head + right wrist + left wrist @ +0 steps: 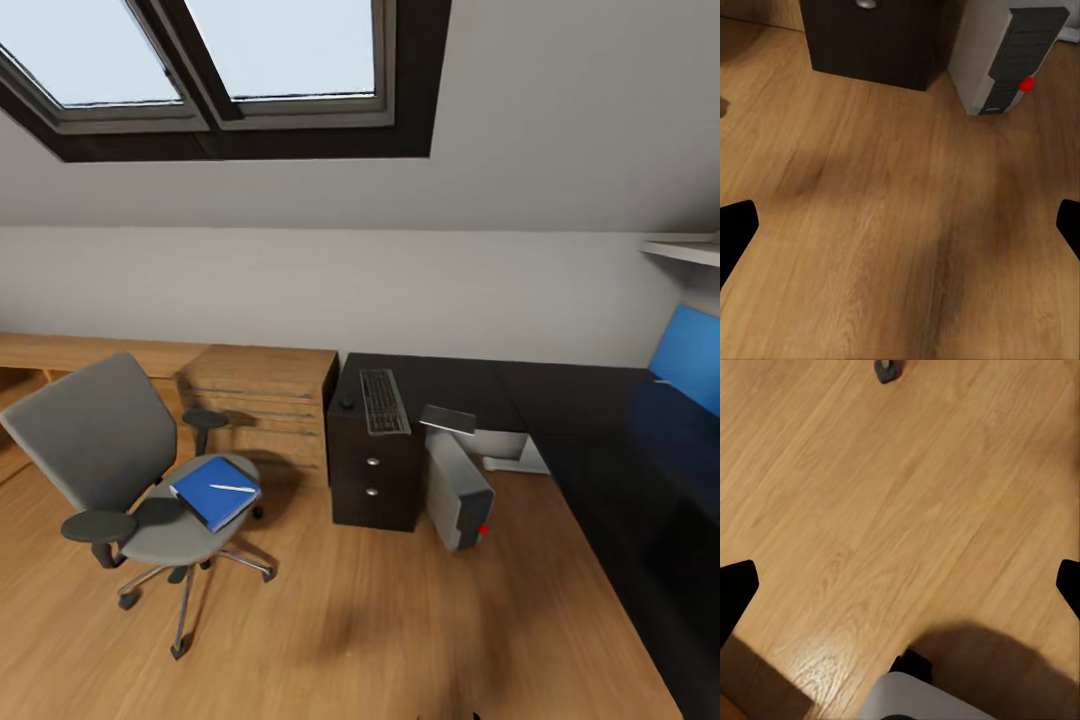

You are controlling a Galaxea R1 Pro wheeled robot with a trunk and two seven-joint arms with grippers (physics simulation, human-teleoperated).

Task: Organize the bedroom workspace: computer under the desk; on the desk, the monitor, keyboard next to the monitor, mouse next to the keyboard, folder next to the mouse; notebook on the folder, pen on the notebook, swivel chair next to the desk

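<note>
Both end effectors hang released over bare floor; approach the chair [120,470] squarely, then grasp the folder [214,491] flat.

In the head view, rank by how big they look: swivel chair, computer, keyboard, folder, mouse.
1. swivel chair
2. computer
3. folder
4. keyboard
5. mouse

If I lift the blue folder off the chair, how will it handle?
The folder looks thin and flat, so probably light, perhaps flexing slightly. The pen lying loose on it will likely roll off if tilted. The swivel chair may roll on its casters.
</note>
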